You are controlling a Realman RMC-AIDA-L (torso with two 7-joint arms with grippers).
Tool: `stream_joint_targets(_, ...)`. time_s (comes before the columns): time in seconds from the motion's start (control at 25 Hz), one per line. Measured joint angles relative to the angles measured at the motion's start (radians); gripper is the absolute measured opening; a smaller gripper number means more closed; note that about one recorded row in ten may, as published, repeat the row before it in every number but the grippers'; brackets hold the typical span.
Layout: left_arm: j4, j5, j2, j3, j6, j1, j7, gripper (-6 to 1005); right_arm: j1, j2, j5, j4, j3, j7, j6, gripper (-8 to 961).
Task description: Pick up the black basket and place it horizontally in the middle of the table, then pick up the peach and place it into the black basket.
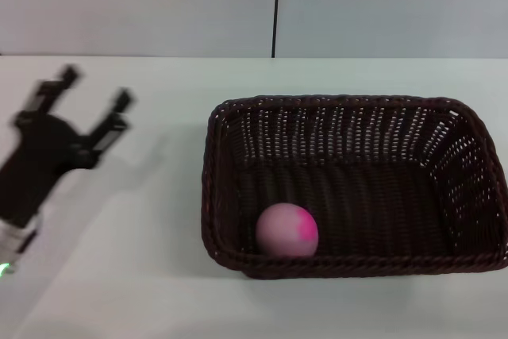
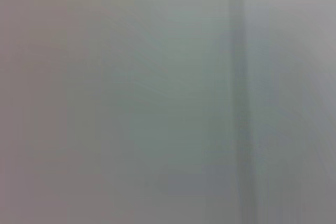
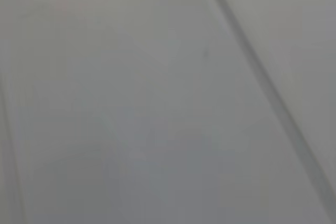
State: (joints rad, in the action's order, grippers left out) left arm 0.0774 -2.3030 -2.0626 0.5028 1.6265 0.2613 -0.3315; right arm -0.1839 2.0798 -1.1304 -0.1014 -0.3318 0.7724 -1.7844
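Pink peach (image 1: 287, 229) already sits inside the black basket (image 1: 353, 263) on the table (image 1: 143, 275) — looks basically done, left gripper (image 1: 97, 88) spread apart, empty, off to the side

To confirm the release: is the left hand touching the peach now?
Apart. The head view shows the left hand open over bare table, well to the left of the black basket, while the peach lies inside it.

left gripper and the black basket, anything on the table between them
Nothing: in the head view only bare table separates the open left gripper from the black basket.
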Motion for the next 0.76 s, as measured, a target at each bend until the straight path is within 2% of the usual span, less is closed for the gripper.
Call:
stream_joint_targets(0.04,0.0,0.0,0.0,0.0,0.0,0.0,0.0,843,0.0,0.0,0.0,0.0,0.0,0.0,0.0,578)
stream_joint_targets(0.12,0.014,0.0,-0.004,0.12,0.012,-0.064,0.068,842,0.0,0.001,0.0,0.124,0.126,-0.146,-0.007,578)
stream_joint_targets(0.16,0.014,0.0,-0.004,0.12,0.012,-0.064,0.068,841,0.0,0.001,0.0,0.124,0.126,-0.146,-0.007,578)
stream_joint_targets(0.2,0.024,0.0,-0.005,0.172,0.012,-0.093,0.1,840,-0.001,0.002,0.001,0.188,0.181,-0.231,-0.007,578)
stream_joint_targets(0.4,0.028,-0.001,-0.007,0.259,0.005,-0.133,0.121,840,-0.021,0.003,0.001,0.231,0.2,-0.297,0.01,578)
stream_joint_targets(0.76,0.03,0.0,-0.008,0.278,-0.002,-0.139,0.121,840,-0.052,0.001,0.001,0.233,0.202,-0.303,0.027,578)
